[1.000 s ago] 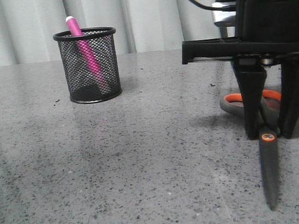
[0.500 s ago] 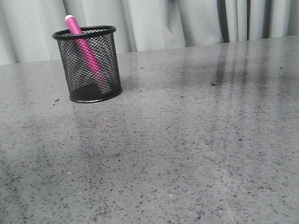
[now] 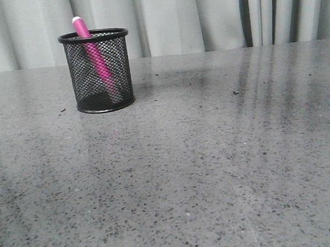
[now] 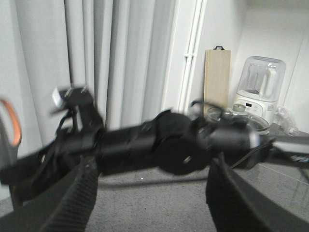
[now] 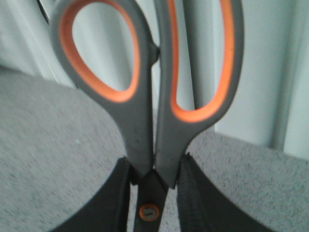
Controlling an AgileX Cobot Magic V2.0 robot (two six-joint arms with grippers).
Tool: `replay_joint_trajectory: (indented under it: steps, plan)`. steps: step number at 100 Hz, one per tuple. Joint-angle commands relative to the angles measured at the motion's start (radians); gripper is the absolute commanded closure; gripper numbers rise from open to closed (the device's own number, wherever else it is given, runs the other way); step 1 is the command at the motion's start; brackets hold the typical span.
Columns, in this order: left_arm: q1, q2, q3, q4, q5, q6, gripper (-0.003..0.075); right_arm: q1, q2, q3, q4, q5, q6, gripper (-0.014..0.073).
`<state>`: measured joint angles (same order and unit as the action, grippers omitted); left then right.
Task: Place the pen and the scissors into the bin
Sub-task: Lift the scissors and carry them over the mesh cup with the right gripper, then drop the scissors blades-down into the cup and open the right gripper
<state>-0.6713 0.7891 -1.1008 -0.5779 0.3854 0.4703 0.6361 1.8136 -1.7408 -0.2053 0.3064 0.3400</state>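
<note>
The black mesh bin [image 3: 97, 71] stands at the table's far left with the pink pen [image 3: 92, 49] leaning inside it, white cap above the rim. Neither gripper shows in the front view, only the tip of the scissors at its top edge. In the right wrist view my right gripper [image 5: 153, 193] is shut on the scissors [image 5: 166, 145] near the orange pivot, held in the air above the table. My left gripper [image 4: 152, 193] is open and empty, raised above the table. The left wrist view looks onto the right arm [image 4: 145, 150]; an orange handle loop [image 4: 14, 126] shows at that view's edge.
The grey speckled table [image 3: 205, 172] runs back to a grey curtain [image 3: 219, 13]. In the left wrist view a wooden board [image 4: 217, 77] and a blender [image 4: 258, 94] stand beyond the table's end.
The right arm has lifted the scissors off the table and risen out of the front view. The bin and the pen have not moved.
</note>
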Motion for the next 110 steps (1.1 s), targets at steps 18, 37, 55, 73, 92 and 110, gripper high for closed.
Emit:
replay_joint_trajectory:
  steps: [18,37,55,73,92,110]
  plan:
    - [-0.008,-0.049,-0.028,0.039,-0.021,0.001,0.0281,0.009,0.017,0.138,-0.029,-0.306,-0.015,0.0662]
    - [-0.008,-0.059,-0.028,0.059,-0.007,0.001,0.0281,0.009,0.017,0.211,-0.037,-0.336,-0.015,0.0662]
    - [-0.008,-0.059,-0.028,0.060,-0.004,0.001,0.0281,0.009,0.011,0.217,-0.037,-0.336,-0.015,0.0487]
    - [-0.006,-0.062,-0.028,0.105,0.000,-0.005,0.0372,0.009,-0.035,0.217,-0.035,-0.306,-0.015,0.0113]
    - [0.061,-0.137,0.033,0.207,-0.002,-0.038,0.0701,0.009,-0.189,0.217,-0.036,-0.175,-0.015,0.0108]
    - [0.173,-0.333,0.220,0.261,-0.002,-0.038,0.0739,0.031,-0.431,0.288,-0.143,0.029,-0.057,0.0624]
